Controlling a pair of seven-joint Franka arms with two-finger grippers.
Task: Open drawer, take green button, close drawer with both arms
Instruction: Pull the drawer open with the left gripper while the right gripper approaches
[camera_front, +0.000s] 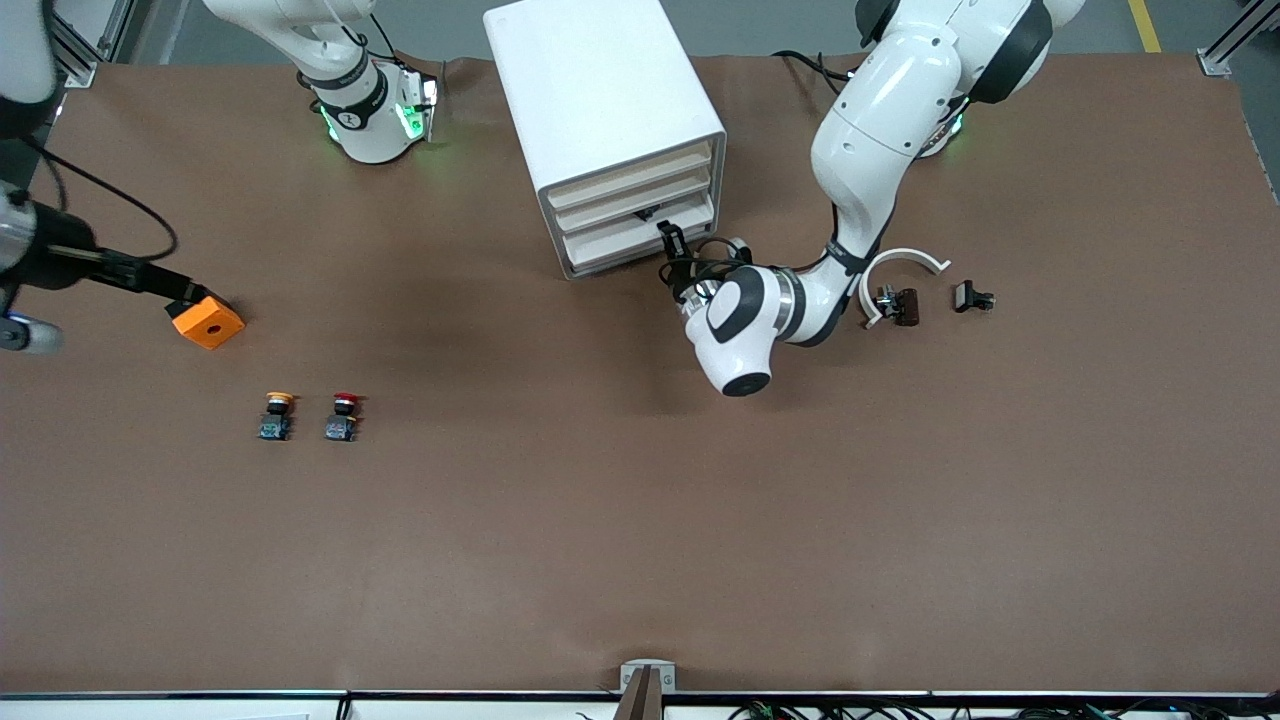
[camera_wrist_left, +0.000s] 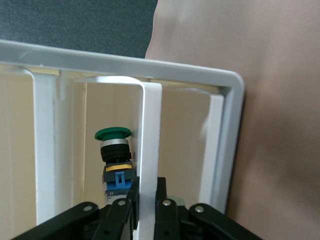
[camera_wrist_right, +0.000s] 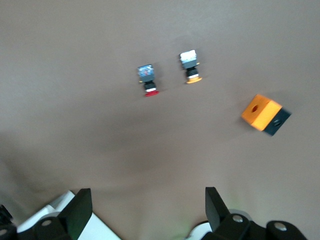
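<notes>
Brown desk (camera_front: 600, 500): we note left gripper (camera_wrist_left: 145, 207) fingers clamped on drawer (camera_front: 640, 237) handle, probably to pull; right gripper (camera_wrist_right: 145, 212) waits, fingers wide, above desk.

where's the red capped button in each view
Front view: the red-capped button lies on the table toward the right arm's end, beside the yellow-capped button.
Left wrist view: not in it.
Right wrist view: it lies on the brown table, again beside the yellow-capped one.
Shared landmark: the orange box.
</notes>
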